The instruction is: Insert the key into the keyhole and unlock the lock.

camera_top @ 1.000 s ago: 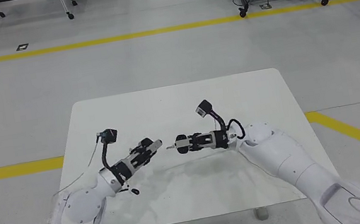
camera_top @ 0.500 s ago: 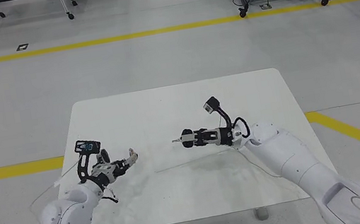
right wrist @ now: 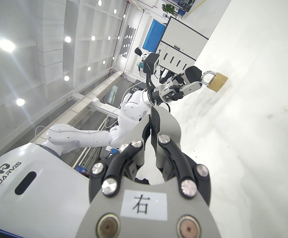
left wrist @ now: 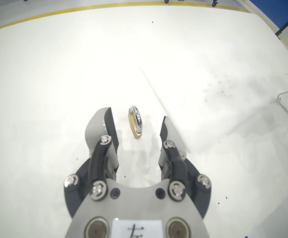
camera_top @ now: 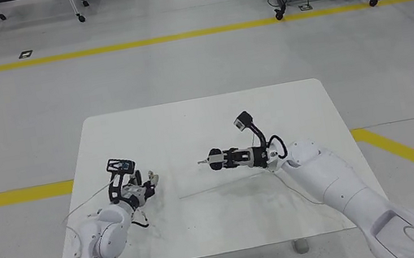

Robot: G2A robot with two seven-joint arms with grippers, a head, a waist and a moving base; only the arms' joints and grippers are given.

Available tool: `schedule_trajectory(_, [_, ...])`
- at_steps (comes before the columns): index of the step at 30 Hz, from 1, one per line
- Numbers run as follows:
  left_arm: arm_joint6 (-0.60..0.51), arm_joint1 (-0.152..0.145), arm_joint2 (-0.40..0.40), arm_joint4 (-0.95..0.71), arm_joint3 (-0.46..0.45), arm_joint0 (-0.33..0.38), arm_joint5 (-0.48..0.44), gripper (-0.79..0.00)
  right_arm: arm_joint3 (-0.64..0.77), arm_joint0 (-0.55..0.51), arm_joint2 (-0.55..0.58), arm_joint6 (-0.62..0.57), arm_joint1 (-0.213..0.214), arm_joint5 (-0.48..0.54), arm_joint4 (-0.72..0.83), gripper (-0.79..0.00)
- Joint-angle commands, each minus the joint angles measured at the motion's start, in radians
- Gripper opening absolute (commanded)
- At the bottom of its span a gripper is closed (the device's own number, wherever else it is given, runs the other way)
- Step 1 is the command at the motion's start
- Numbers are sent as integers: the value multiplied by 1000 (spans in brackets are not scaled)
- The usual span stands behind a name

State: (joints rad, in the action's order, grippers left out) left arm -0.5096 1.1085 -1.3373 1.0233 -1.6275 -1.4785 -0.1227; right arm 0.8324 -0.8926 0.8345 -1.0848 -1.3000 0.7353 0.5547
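The left gripper's label (left wrist: 136,228), a white sticker on the grey base plate of the left gripper (left wrist: 137,129), carries a single black character that is cut off at the picture's edge. The right gripper's label (right wrist: 144,206), a similar white sticker on the base of the right gripper (right wrist: 154,119), shows one whole black character. The square floor marker (camera_top: 25,54) is too small to read.

Lock (left wrist: 132,123): brass-look body, dull satin finish; shackle (left wrist: 138,118) polished chrome-like metal, mirror gloss. Left gripper (left wrist: 137,119): smooth matt grey shells, black ribbed rubber-like pads (left wrist: 111,126), bright metal screws (left wrist: 96,188). Surface (left wrist: 67,67): white, smooth, low sheen, flecked with dark specks.
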Motion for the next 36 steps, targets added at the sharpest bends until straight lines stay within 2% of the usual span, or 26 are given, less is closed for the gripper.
schedule_trajectory(1, [-9,1,7,18,6,8,12,-446,0,0,0,0,0,0,0,-785])
schedule_trajectory(3, [-13,2,12,39,9,13,25,-483,0,0,0,0,0,0,0,-785])
schedule_trajectory(4, [-15,2,15,43,10,15,27,-560,0,0,0,0,0,0,0,-785])
schedule_trajectory(5, [-17,3,17,46,10,17,28,-751,0,0,0,0,0,0,0,-785])
schedule_trajectory(6, [-19,3,18,47,11,18,27,-785,0,0,0,0,0,0,0,-785])
schedule_trajectory(25, [-34,3,34,122,27,37,-5,-785,0,0,0,0,0,0,0,-785])
schedule_trajectory(36, [108,25,114,201,96,89,64,-785,0,0,0,0,0,0,0,-785])
